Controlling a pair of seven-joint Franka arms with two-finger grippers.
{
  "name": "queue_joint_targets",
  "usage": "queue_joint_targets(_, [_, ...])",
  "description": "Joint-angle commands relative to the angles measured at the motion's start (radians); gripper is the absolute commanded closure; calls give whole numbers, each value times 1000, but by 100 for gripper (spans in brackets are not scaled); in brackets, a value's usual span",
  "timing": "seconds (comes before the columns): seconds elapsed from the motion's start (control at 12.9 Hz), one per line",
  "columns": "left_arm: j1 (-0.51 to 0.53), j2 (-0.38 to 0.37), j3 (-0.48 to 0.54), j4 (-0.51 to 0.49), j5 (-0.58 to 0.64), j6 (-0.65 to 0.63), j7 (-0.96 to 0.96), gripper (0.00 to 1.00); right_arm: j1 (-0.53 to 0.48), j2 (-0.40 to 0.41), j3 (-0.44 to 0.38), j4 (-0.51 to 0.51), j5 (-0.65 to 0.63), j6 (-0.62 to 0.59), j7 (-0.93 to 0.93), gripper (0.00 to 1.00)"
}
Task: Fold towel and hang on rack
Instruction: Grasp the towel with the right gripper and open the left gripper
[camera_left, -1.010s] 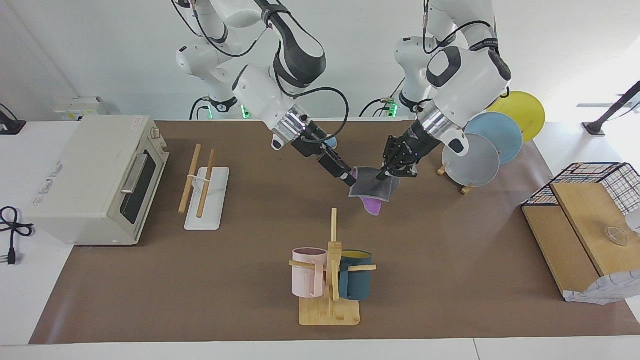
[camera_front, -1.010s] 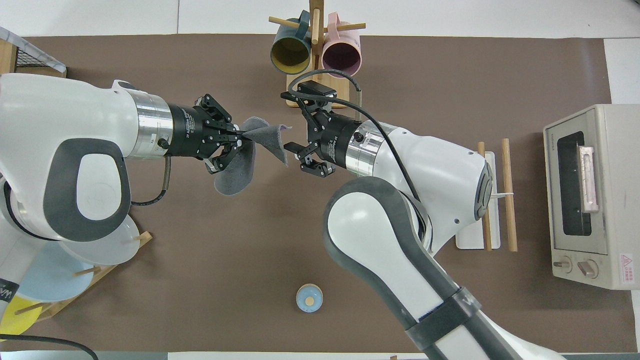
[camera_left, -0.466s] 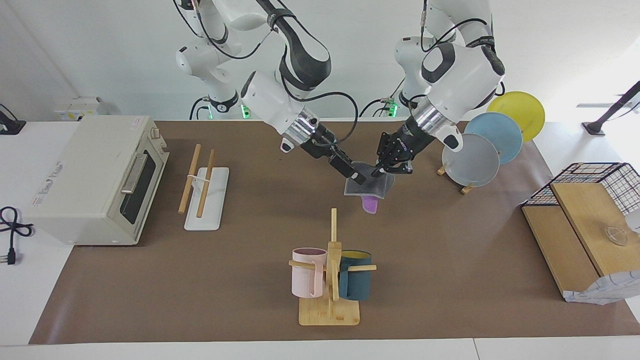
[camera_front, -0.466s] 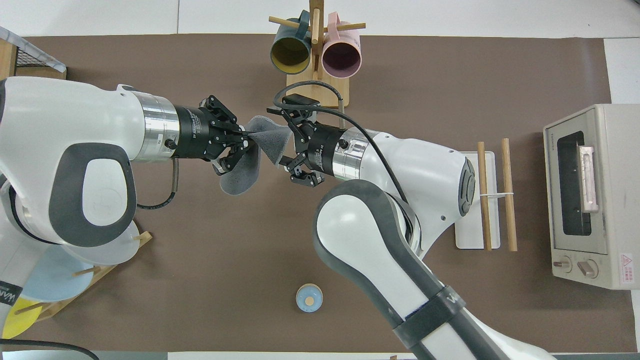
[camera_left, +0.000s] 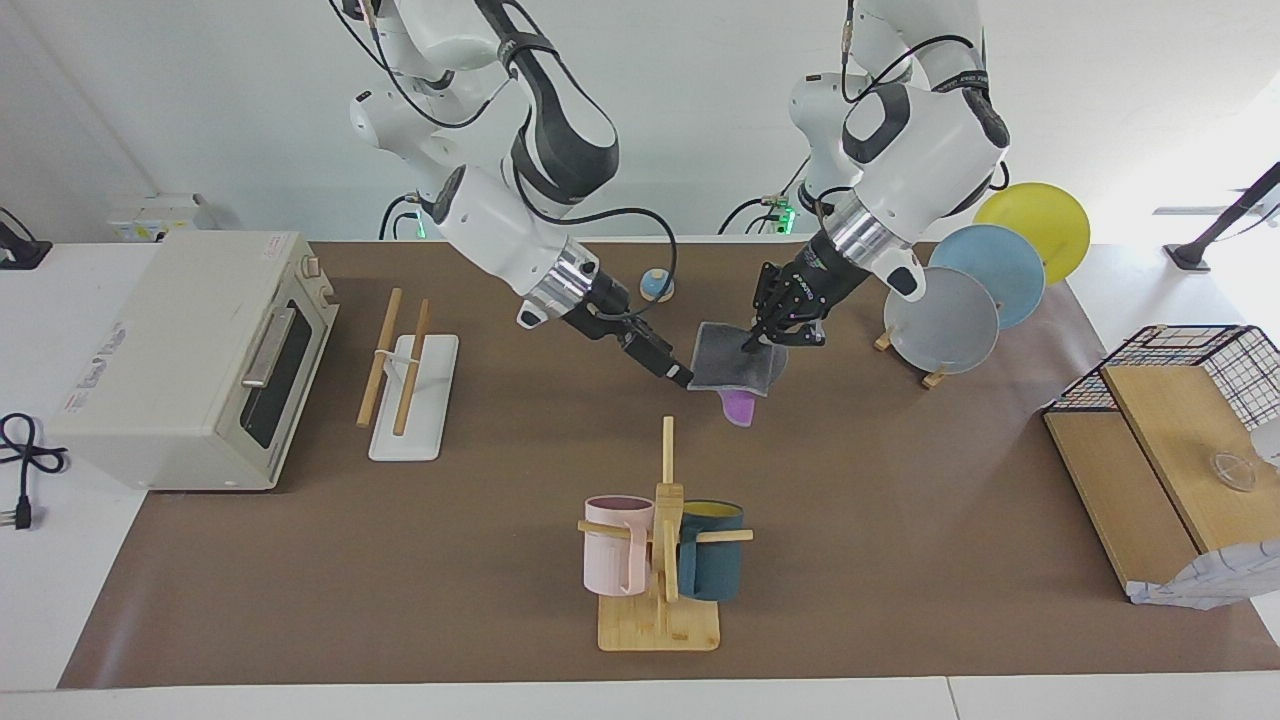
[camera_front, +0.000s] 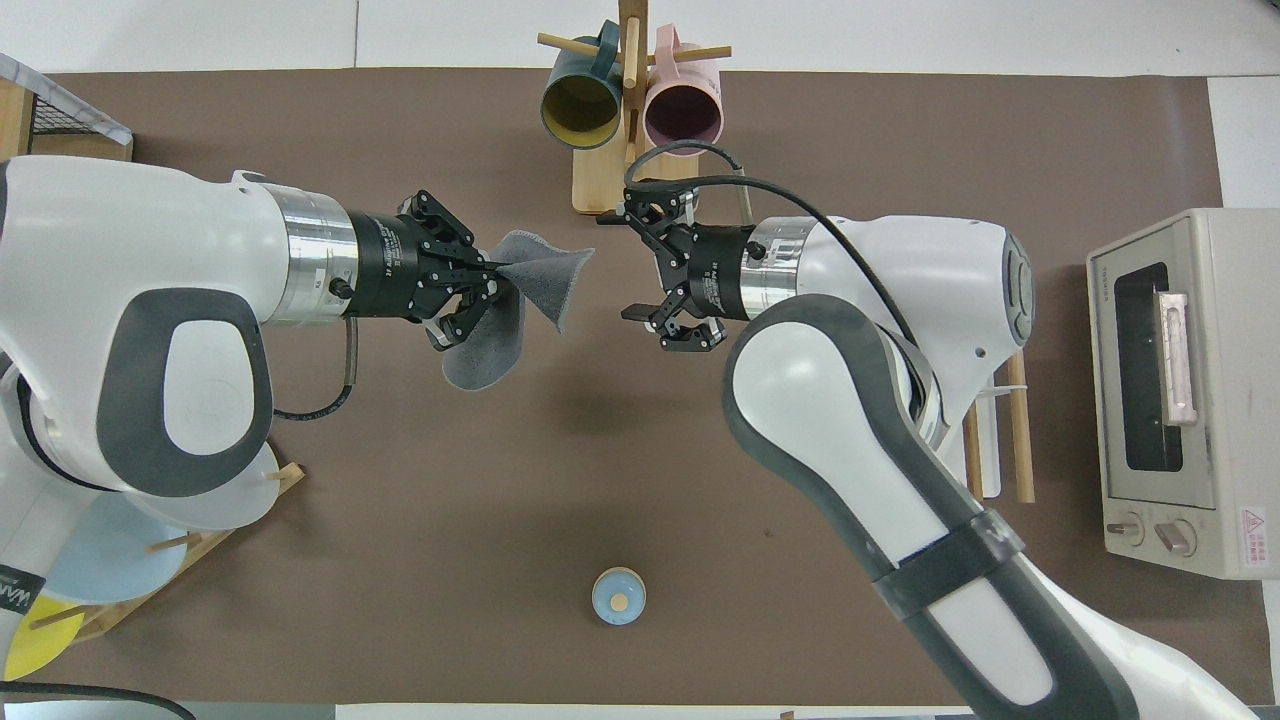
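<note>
The towel (camera_left: 735, 360) hangs above the middle of the table, dark grey face showing, with a purple flap (camera_left: 740, 408) drooping below it. My left gripper (camera_left: 752, 345) is shut on the towel's upper edge; the overhead view shows the cloth (camera_front: 510, 310) fanning out from its fingertips (camera_front: 492, 272). My right gripper (camera_left: 682, 378) stands open beside the towel's free corner, a small gap apart from it and holding nothing (camera_front: 632, 266). The rack (camera_left: 410, 385), two wooden rods on a white base, lies toward the right arm's end; the right arm partly hides it (camera_front: 1018, 390) in the overhead view.
A toaster oven (camera_left: 190, 360) sits beside the rack. A mug tree (camera_left: 660, 560) with two mugs stands farther from the robots than the towel. A plate stand (camera_left: 960, 300) and a wire basket (camera_left: 1190, 360) occupy the left arm's end. A small blue knob (camera_front: 619, 596) lies near the robots.
My right gripper has pulled back from the towel toward the right arm's end, still open. My left gripper, still holding the towel, has risen slightly.
</note>
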Motion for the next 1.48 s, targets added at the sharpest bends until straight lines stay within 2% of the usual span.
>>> queue_joint_targets(0.0, [-10, -27, 6, -32, -16, 35, -29, 100, 67, -15, 11, -27, -22, 92, 20, 0])
queue_joint_targets(0.16, [-10, -27, 6, -32, -15, 37, -46, 100, 121, -18, 11, -43, 81, 136, 83, 0])
queue_joint_targets(0.39, [-12, -27, 6, -32, -15, 40, -65, 100, 126, -27, 11, -64, 95, 151, 81, 0])
queue_joint_targets(0.7, [-13, -27, 5, -32, -13, 40, -75, 100, 136, 32, 12, -6, 100, 180, 80, 0])
queue_joint_targets(0.78, [-21, -27, 6, -32, -13, 40, -75, 100, 132, 32, 12, 3, 98, 177, 75, 18])
queue_joint_targets(0.93, [-25, -27, 6, -33, -13, 40, -85, 100, 121, 34, 12, 8, 101, 168, 74, 78])
queue_joint_targets(1.01, [-25, -27, 6, -33, -13, 41, -86, 100, 121, 34, 12, 11, 113, 168, 72, 100])
queue_joint_targets(1.4, [-30, -38, 6, -61, -13, 58, -91, 100, 121, 37, 11, 11, 130, 139, -21, 100])
